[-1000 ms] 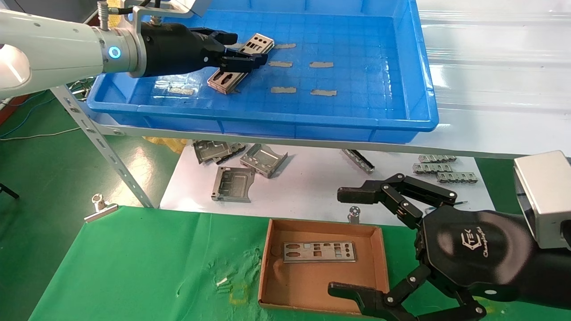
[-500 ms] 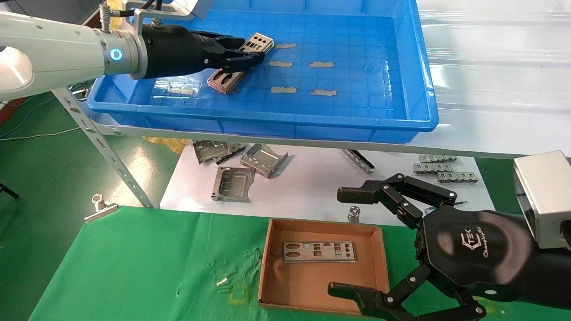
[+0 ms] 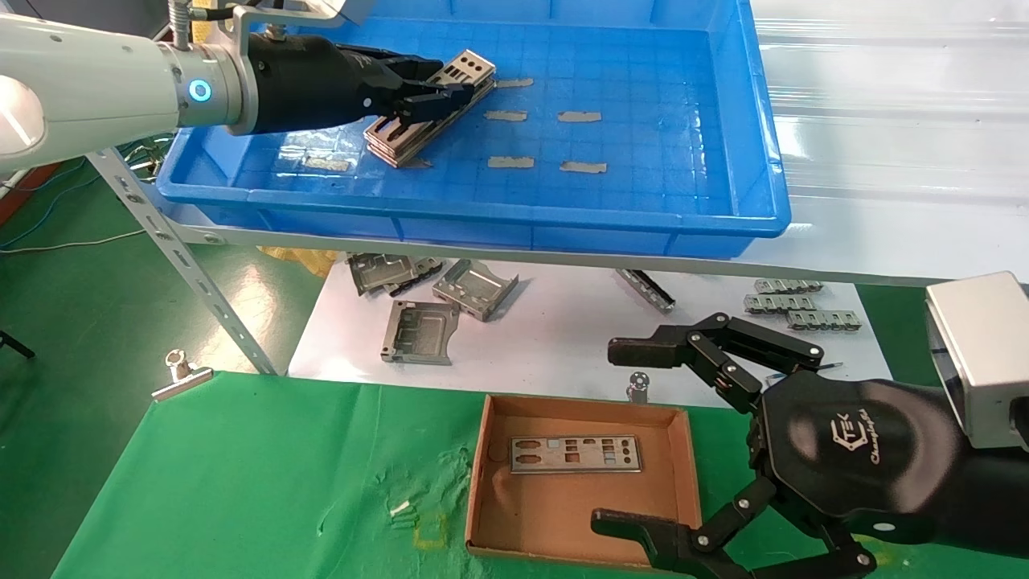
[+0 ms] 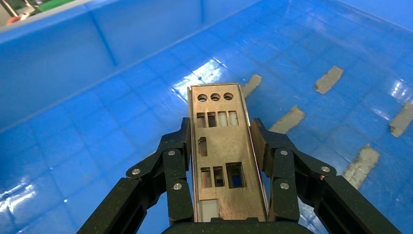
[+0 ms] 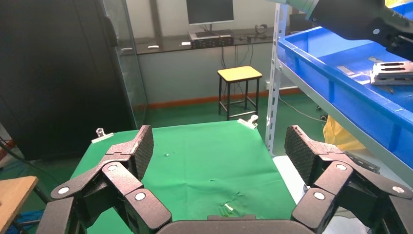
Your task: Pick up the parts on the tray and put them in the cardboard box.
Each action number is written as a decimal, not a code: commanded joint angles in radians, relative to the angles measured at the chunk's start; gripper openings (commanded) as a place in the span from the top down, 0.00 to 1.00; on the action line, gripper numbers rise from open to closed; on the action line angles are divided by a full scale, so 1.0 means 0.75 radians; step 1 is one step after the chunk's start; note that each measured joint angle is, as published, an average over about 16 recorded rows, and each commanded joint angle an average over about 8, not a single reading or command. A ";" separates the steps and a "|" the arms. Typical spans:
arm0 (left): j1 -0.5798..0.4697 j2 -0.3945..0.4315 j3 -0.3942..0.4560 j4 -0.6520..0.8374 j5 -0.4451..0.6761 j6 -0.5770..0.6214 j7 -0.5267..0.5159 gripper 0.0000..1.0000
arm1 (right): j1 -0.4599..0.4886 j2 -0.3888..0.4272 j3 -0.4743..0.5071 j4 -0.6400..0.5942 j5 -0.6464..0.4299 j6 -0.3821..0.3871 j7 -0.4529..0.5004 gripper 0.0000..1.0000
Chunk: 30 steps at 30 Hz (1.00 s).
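Green cloth (image 3: 241,474) covers the near work surface, with a white sheet (image 3: 555,338) beyond it and a metal shelf above carrying the tray (image 3: 683,201), a bright-blue bin with a grid floor.

Inside the tray's left part, the left gripper (image 3: 438,100) is clamped on the long edges of the top plate (image 4: 221,151), one finger on each side, as the left wrist view shows. That plate is punched with three round holes at its far end and several rectangular cut-outs. It lies on a small stack of parts (image 3: 418,129) resting on the tray floor. Grey tape strips (image 3: 510,162) are stuck to the floor just right of the stack.

Below the shelf, folded metal brackets (image 3: 422,331) lie scattered on the white sheet. On the green cloth stands the cardboard box (image 3: 683,474), holding one plate (image 3: 575,454) flat near its far wall. A binder clip (image 3: 181,375) sits at the cloth's far left edge.

Near the box's right side, the right gripper (image 3: 635,438) hangs with fingers spread wide, holding nothing. Its black housing bears a logo with the letters "TEK" and a script word beneath, too small to read with certainty. Through the right wrist view a stool (image 5: 239,90), a dark cabinet (image 5: 58,73) and a monitor (image 5: 210,10) show in the room behind.
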State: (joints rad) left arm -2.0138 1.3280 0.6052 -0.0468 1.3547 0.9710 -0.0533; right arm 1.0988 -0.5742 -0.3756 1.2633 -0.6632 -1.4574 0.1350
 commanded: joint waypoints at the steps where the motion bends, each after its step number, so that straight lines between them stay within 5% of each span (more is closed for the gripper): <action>1: -0.002 0.000 -0.001 0.002 -0.002 -0.006 0.006 1.00 | 0.000 0.000 0.000 0.000 0.000 0.000 0.000 0.00; 5: -0.006 0.002 -0.001 0.007 -0.003 -0.016 0.007 0.79 | 0.000 0.000 0.000 0.000 0.000 0.000 0.000 0.00; 12: -0.008 0.004 0.001 0.018 -0.002 -0.011 -0.008 0.13 | 0.000 0.000 0.000 0.000 0.000 0.000 0.000 0.00; 17: -0.007 0.003 0.001 0.021 -0.003 0.002 -0.018 0.00 | 0.000 0.000 0.000 0.000 0.000 0.000 0.000 0.00; 22: -0.007 0.003 0.005 0.024 0.002 0.011 -0.025 0.02 | 0.000 0.000 0.000 0.000 0.000 0.000 0.000 0.00; 30: 0.000 0.005 0.008 0.021 0.003 0.005 -0.027 0.95 | 0.000 0.000 0.000 0.000 0.000 0.000 0.000 0.00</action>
State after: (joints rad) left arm -2.0139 1.3320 0.6109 -0.0313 1.3570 0.9743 -0.0732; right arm 1.0989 -0.5741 -0.3758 1.2633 -0.6630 -1.4573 0.1349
